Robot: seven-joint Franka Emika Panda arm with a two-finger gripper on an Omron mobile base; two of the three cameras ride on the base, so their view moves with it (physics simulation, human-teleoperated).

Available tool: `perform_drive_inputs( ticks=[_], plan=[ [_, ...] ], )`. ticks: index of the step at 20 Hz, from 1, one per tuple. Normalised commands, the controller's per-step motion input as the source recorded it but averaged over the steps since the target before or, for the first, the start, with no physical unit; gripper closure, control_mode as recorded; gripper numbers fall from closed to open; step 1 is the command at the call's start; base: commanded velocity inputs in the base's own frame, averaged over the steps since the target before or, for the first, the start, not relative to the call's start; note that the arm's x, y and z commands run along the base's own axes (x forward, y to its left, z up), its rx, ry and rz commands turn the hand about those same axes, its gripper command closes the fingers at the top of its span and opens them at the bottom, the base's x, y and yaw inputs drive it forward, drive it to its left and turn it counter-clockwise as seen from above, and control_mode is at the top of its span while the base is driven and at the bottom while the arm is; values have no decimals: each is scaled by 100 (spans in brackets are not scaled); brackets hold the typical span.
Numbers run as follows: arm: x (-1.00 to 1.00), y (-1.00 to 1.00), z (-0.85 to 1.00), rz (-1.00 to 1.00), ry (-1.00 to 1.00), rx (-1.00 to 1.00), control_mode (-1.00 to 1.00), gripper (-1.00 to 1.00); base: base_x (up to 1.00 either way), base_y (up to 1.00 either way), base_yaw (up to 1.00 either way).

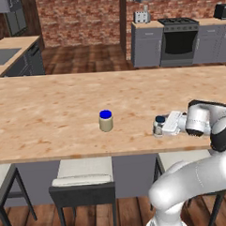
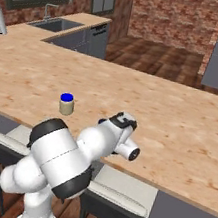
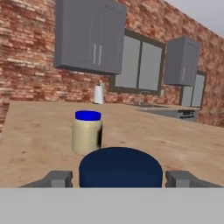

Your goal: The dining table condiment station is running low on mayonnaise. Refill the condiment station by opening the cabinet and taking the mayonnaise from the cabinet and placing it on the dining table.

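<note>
The mayonnaise (image 1: 158, 126), a small jar with a dark navy lid, stands on the dining table (image 1: 49, 109) near its front edge, between the fingers of the gripper (image 1: 160, 125). The white arm reaches in low and level from the right, its jaws set wide on either side of the jar; whether they press it is unclear. To the left stands a beige jar with a bright blue lid (image 1: 106, 121), contents unseen. A stool (image 1: 83, 177) sits below.
</note>
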Motion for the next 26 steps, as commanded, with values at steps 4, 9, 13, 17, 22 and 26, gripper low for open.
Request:
perform_drive_inputs(
  ticks=[4,9,13,17,22,26],
  plan=[
    [38,0,-20,0,-6,-1,-100,100,0,0,0],
    [41,0,-29,0,0,0,-100,100,0,0,0],
    [42,0,-23,0,3,0,-100,100,0,0,0],
    [14,0,-30,1,1,0,-100,100,0,0,0],
    [-26,0,-36,5,-9,0,-100,100,0,0,0],
    [-27,1,-36,4,-12,-1,-100,100,0,0,0]
  ],
)
